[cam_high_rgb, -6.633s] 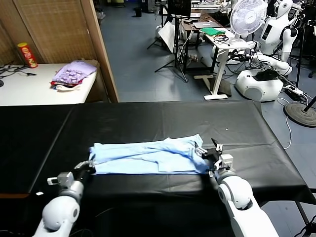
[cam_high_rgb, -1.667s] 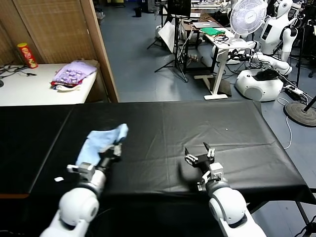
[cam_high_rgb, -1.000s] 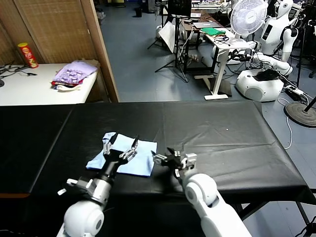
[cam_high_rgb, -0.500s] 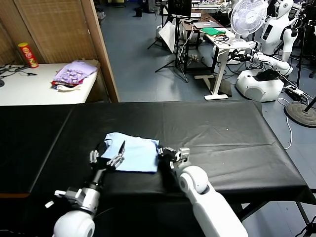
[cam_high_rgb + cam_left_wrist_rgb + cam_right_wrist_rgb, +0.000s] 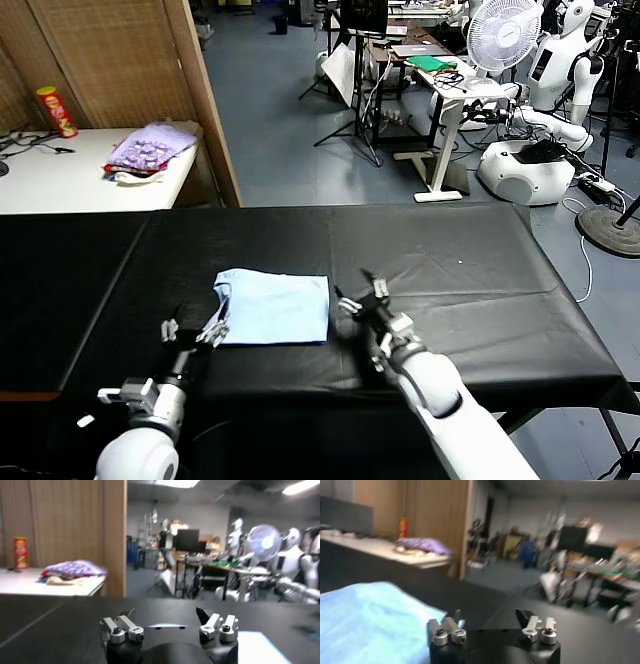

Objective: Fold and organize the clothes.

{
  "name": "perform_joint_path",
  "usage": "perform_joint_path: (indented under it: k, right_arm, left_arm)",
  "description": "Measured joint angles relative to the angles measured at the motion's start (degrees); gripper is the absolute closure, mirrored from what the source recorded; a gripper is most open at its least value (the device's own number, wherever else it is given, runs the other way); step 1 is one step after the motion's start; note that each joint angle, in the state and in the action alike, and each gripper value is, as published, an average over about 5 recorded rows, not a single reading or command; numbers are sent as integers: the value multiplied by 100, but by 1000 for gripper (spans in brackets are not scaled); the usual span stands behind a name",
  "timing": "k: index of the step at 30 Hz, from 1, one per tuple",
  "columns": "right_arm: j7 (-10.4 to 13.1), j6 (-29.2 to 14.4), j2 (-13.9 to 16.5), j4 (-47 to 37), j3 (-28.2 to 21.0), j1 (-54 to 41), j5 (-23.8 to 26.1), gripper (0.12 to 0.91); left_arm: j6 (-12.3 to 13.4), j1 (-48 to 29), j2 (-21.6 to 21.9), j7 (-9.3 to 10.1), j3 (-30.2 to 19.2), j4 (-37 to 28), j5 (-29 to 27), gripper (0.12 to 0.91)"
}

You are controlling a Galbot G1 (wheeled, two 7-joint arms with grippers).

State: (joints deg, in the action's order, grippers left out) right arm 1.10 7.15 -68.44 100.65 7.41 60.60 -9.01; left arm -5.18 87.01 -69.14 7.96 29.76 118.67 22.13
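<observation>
The pale blue T-shirt (image 5: 274,307) lies folded into a compact rectangle on the black worktop (image 5: 470,290), with the left end effector (image 5: 192,329) just off its near-left corner and the right end effector (image 5: 362,296) just beside its right edge, both with fingers spread apart and empty. The thin fabric could be snagged by a fingertip passing low over an edge, which would drag the fold open.

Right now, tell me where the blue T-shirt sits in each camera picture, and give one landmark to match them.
Head view: the T-shirt lies folded into a rectangle on the black table, between the left gripper and the right gripper.
Left wrist view: a pale corner of it shows beyond the fingers.
Right wrist view: it fills the near table beside the gripper.
Shared landmark: the purple garment pile on the white table.
</observation>
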Motion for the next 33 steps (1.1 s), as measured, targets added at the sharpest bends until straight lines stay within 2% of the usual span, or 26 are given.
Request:
perform_joint_path:
  k: [2,5,9,11,15,18,22,27,33]
  right_arm:
    - [144,-91,142,262,117,289,29,242]
    - [272,-76,293,706,325,786,48,229]
    - [378,-74,380,1317,688,1587,25,227]
    - [503,-36,367,1613,911,2036,-56,227]
    - [915,242,272,2179,1383,2881,-372,227]
    - [1193,480,173,2557,1677,3410,-538,227]
    - [1424,709,57,2956,1943,3990,-721,227]
    - [1511,777,12,3212,2085,4373,-805,227]
    - [1511,782,3,3312,2137,4539,-800,227]
  left_arm:
    - [-74,70,95,140,16,53,33,232]
    - [-102,265,273,316,77,178,95,232]
    - [-15,746,444,367,221,375,60,232]
    - [53,1060,460,374,303,471,44,232]
    - [50,1693,439,423,449,675,89,232]
    - [-33,2120,427,457,573,849,184,232]
    - [-254,2580,448,447,764,1077,306,232]
    - [-483,2917,472,350,1001,1294,426,232]
    - [-549,3043,440,321,1110,1420,434,232]
